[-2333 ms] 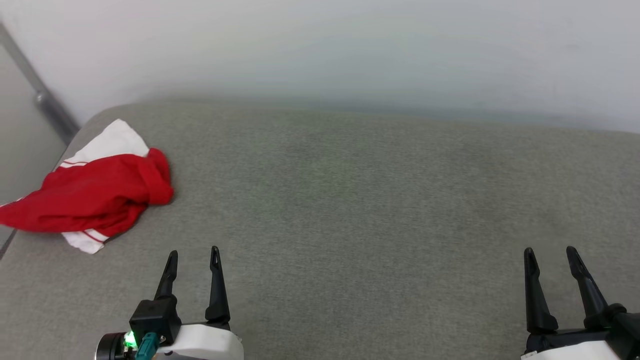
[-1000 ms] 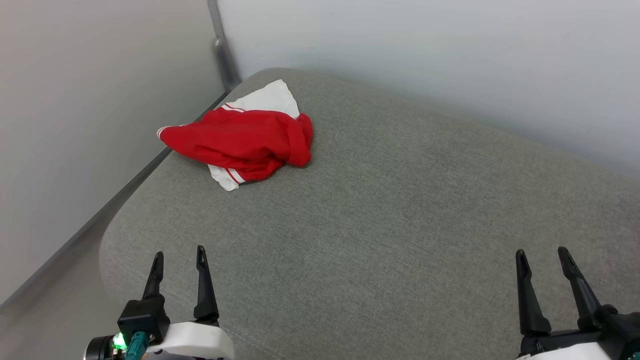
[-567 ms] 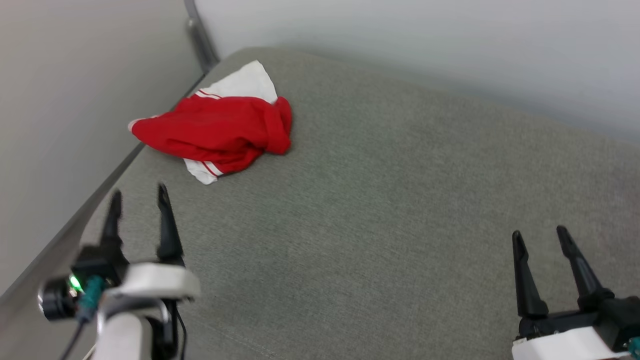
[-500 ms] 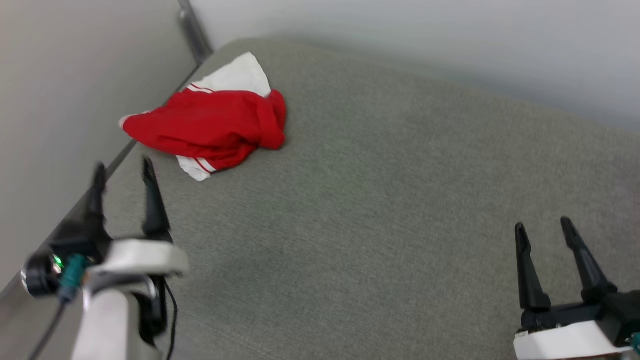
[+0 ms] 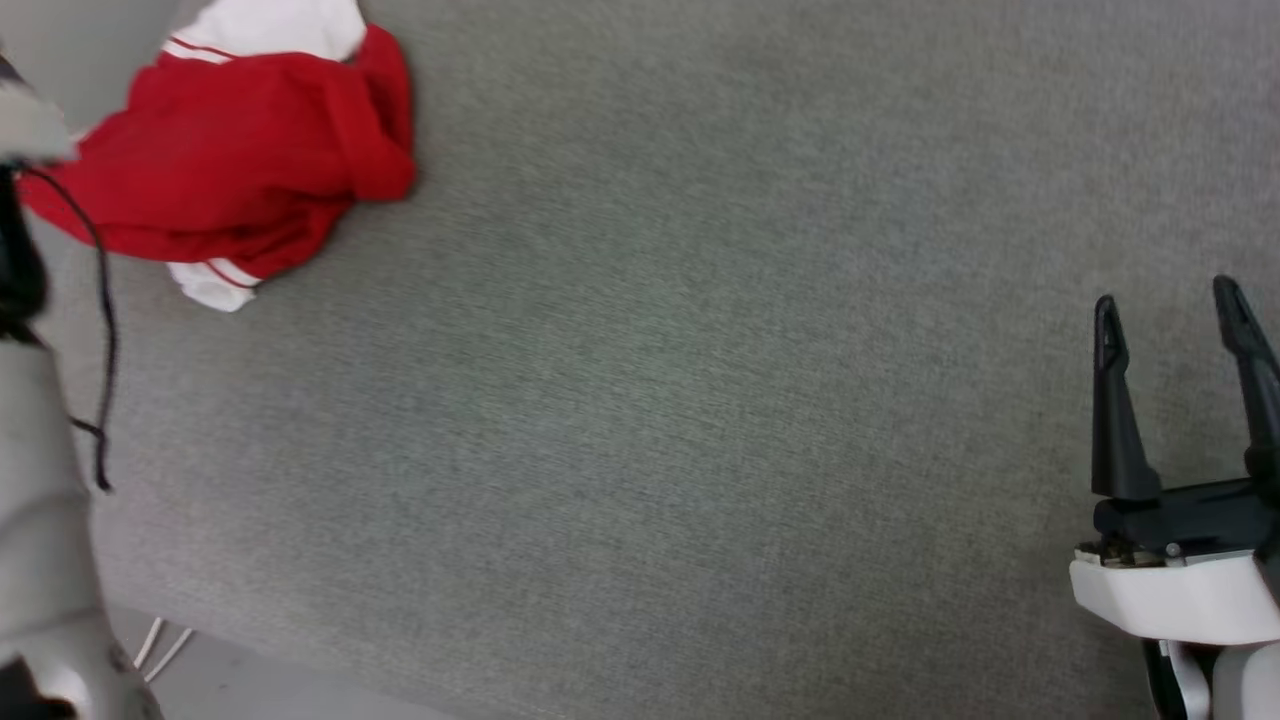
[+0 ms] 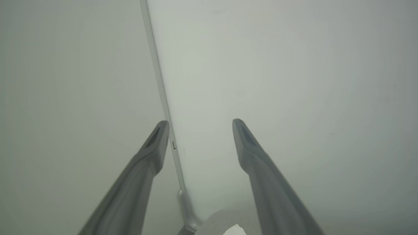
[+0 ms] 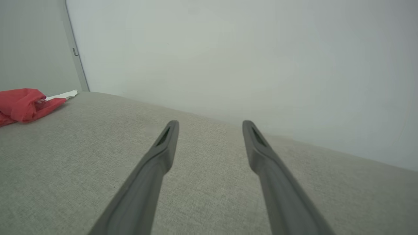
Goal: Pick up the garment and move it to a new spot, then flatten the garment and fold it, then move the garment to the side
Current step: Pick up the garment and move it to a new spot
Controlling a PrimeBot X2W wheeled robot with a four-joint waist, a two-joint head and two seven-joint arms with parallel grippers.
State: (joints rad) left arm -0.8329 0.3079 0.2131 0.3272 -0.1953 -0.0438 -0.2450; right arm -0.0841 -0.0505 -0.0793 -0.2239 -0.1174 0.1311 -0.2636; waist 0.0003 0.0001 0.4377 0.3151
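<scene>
The garment, a crumpled red T-shirt with white sleeves and striped trim, lies at the far left of the grey cushion. In the right wrist view the garment sits far off to the left. My left forearm rises along the left edge beside it. The left gripper is open and empty, pointing at the wall corner, with a bit of white fabric just below it. My right gripper hovers open and empty over the cushion at the lower right, far from the garment; its wrist view also shows the right gripper.
Pale walls meet at a corner with a metal strip behind the cushion's far left end. The cushion's front edge drops to the floor at the lower left. A black cable hangs off my left arm.
The head camera has tilted down and closer to the cushion. My left arm has lifted forward toward the garment, its fingers leaving the head view. The garment lies as before.
</scene>
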